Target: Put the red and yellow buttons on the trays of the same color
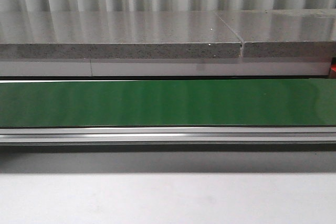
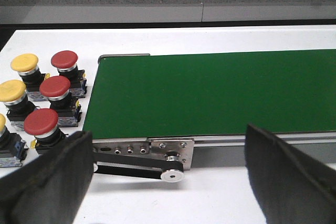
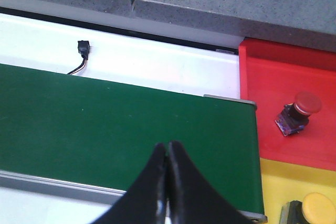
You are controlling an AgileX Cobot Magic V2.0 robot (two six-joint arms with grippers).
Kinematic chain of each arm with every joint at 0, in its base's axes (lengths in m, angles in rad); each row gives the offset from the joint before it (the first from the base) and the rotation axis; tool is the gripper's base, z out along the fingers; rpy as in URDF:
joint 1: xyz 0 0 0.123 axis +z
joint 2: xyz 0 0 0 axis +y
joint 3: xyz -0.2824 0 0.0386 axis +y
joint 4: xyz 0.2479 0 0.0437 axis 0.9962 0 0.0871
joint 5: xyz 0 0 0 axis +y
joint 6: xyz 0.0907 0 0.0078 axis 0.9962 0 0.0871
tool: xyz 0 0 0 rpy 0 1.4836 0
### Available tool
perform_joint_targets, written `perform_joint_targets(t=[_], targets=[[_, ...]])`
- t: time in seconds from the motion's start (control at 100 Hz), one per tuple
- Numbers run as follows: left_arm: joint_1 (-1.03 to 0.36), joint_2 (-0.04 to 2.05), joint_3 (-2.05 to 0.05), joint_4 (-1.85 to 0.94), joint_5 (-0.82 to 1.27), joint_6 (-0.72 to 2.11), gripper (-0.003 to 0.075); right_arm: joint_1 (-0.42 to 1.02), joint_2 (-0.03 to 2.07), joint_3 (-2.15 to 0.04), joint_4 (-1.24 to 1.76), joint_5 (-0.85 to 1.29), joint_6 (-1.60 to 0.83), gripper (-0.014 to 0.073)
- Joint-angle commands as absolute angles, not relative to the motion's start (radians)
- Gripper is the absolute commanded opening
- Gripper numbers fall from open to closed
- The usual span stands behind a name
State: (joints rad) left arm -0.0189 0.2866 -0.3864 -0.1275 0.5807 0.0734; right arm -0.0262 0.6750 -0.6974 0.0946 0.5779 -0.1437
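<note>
Several buttons stand on the white table at the belt's end in the left wrist view: red buttons (image 2: 64, 60), (image 2: 54, 87), (image 2: 41, 122) and yellow buttons (image 2: 24, 63), (image 2: 11, 91). My left gripper (image 2: 168, 182) hangs open over the white table before the belt's drive pulley, nothing between its fingers. In the right wrist view a red button (image 3: 304, 106) lies on the red tray (image 3: 273, 77), and a yellow button (image 3: 317, 208) sits on the yellow tray (image 3: 275, 187). My right gripper (image 3: 168, 146) is shut and empty above the green belt (image 3: 105, 119).
The green conveyor belt (image 1: 168, 102) runs across the front view with a metal rail (image 1: 168, 135) along its near side. A grey stone ledge (image 1: 121, 35) lies behind. A small black connector with wires (image 3: 82, 51) lies on the white table beyond the belt.
</note>
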Motion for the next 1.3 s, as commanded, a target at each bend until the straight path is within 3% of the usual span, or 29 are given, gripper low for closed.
perform_joint_targets(t=[0.0,0.22,0.39,0.9,1.29], targets=[[-0.027,0.295,-0.416,-0.142,0.495,0.066,0.0586,-0.023,0.672,-0.722,0.090,0.501,-0.155,-0.0068],[0.012,0.308,-0.500,-0.045,0.487,-0.139,0.0575,-0.023,0.672,-0.722,0.090,0.501,-0.155,-0.0068],[0.080,0.415,-0.622,0.143,0.612,-0.375,0.0575,-0.023,0.672,-0.722,0.090,0.501,-0.155,-0.0068],[0.195,1.020,-0.838,0.147,0.713,-0.378,0.0575,-0.023,0.672,-0.722,0.090,0.503,-0.155,-0.0068],[0.260,1.273,-0.975,0.135,0.715,-0.373,0.0575,-0.023,0.672,-0.722,0.090,0.504,-0.155,-0.0068]])
